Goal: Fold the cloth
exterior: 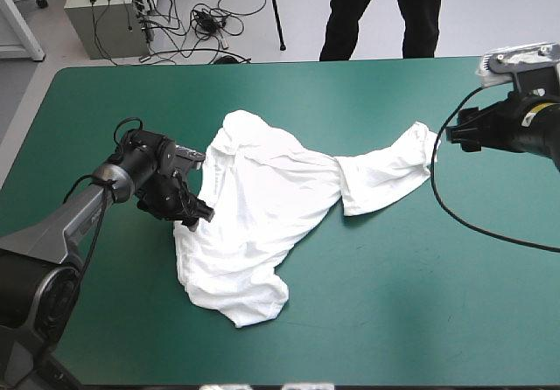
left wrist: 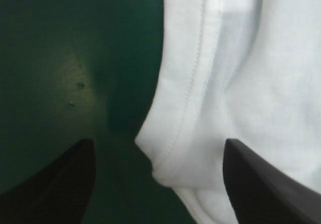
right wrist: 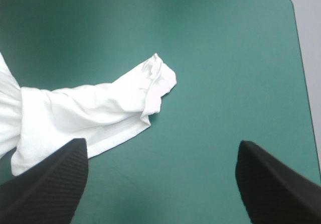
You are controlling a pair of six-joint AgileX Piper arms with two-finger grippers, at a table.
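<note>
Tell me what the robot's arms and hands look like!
The left arm is grey, turning black near its wrist. The right arm is black with a small yellow mark. The left gripper and right gripper each have two broad black fingers, curved like fins and finely ribbed.

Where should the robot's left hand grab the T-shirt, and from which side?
Probably the stitched hem on the T-shirt's left side, coming in from the table's left edge. The hem bulges out there as a rounded fold, lying just between the left gripper's open fingers, so they need only shut on it.
</note>
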